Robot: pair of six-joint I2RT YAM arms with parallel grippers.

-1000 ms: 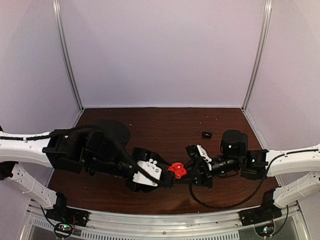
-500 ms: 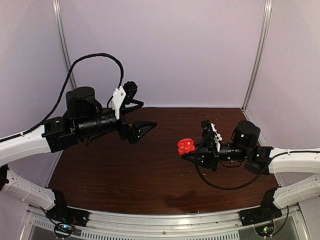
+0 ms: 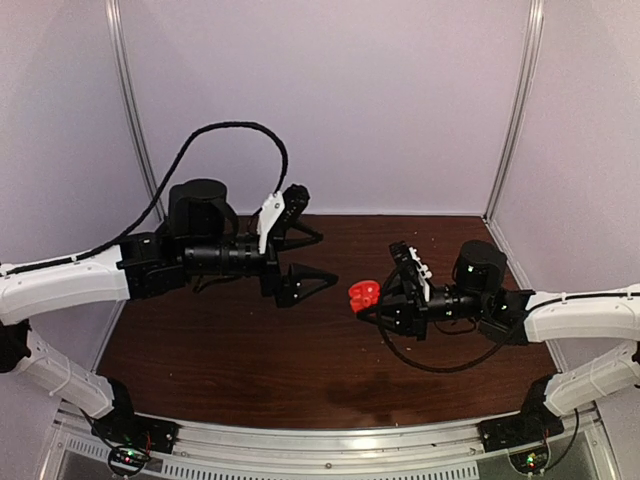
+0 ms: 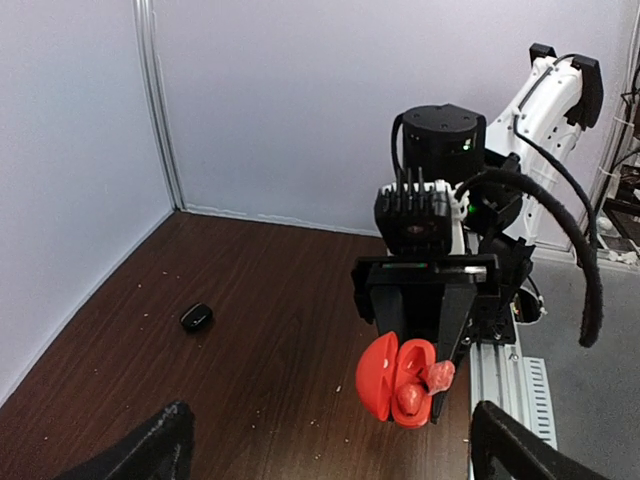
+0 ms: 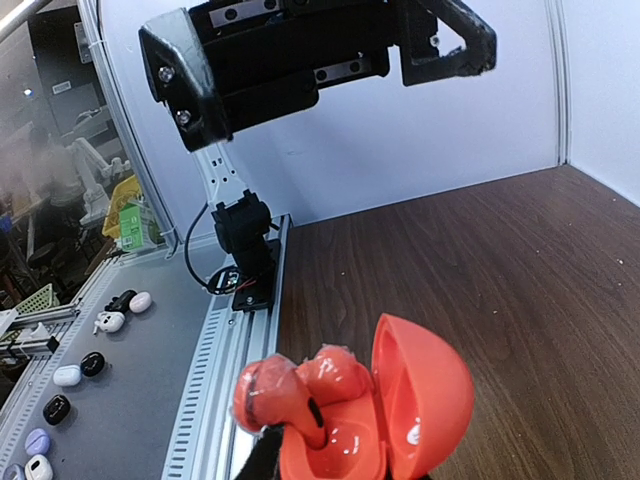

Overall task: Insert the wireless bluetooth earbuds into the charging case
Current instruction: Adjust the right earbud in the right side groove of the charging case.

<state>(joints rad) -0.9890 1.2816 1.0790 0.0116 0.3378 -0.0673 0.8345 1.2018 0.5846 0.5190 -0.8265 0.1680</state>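
One bud to go, by my reckoning: one red earbud sticks out of its case. My right gripper (image 3: 378,300) is clamped on the open red case (image 3: 364,293), held in the air with the other red earbud (image 5: 330,372) inside. My left gripper (image 3: 316,258) hangs wide and empty. Risks: a sloppy pinch could flick the loose one away, and tilting the case could spill the other.

Open red case (image 4: 378,372), one red earbud sticking out
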